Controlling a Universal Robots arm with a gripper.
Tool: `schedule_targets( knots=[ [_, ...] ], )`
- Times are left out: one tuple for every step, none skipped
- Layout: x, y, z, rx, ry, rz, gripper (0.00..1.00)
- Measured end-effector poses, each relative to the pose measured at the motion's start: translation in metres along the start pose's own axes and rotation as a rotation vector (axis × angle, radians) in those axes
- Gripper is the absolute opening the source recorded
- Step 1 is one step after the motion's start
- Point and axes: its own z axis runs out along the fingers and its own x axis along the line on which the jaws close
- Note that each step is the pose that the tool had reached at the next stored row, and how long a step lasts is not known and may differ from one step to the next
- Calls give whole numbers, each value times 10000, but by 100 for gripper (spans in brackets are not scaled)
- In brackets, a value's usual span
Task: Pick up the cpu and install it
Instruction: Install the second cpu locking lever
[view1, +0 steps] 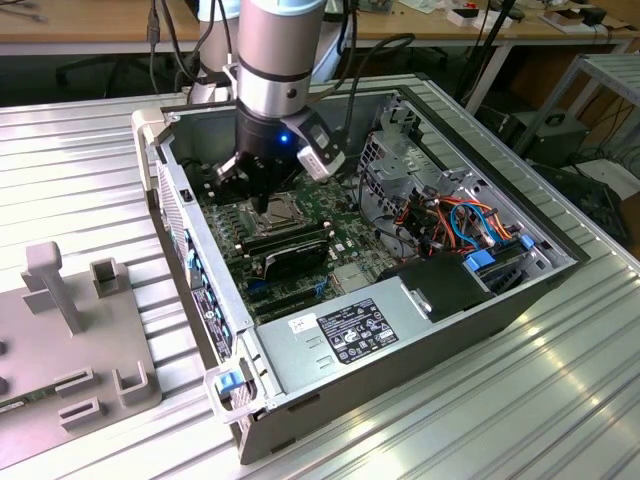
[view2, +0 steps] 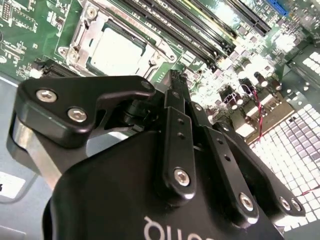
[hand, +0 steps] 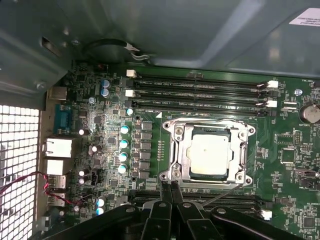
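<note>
The cpu (hand: 210, 155), a small square chip with a dull silver top, lies flat inside the metal frame of the socket (hand: 176, 150) on the green motherboard. In the second wrist view the cpu (view2: 117, 50) sits beyond the fingertips. My gripper (hand: 169, 190) hangs beside the socket's edge, apart from the chip, its two thin black fingers (hand: 164, 196) pressed together with nothing between them. In the exterior view the gripper (view1: 262, 205) reaches down into the open computer case (view1: 520, 290), just above the board.
Long black memory slots (hand: 200, 92) run on both sides of the socket. Black modules (view1: 290, 245), a power supply (view1: 360, 335) and orange and blue cables (view1: 455, 215) fill the case. The case walls stand close around. A grey fixture (view1: 70, 330) sits at the exterior view's left.
</note>
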Motion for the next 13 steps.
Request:
schedule_targets(
  knots=[
    [-12,-1,1,-2,0,0,11],
    [-28,-1,2,-1,3,0,11],
    [-67,-4,3,-2,8,1,11],
    [-103,-6,4,-1,12,0,11],
    [-131,-8,5,-2,15,1,11],
    [-159,-9,6,-2,17,1,11],
    [-211,-12,8,-2,23,1,11],
    [-264,-14,10,-3,29,2,11],
    [-305,-17,11,-3,38,2,11],
    [-332,-18,12,-4,46,3,11],
    [-354,-20,13,-5,55,2,11],
    [-373,-21,14,-5,66,2,11],
    [-400,-29,14,-6,83,3,11]
  ],
)
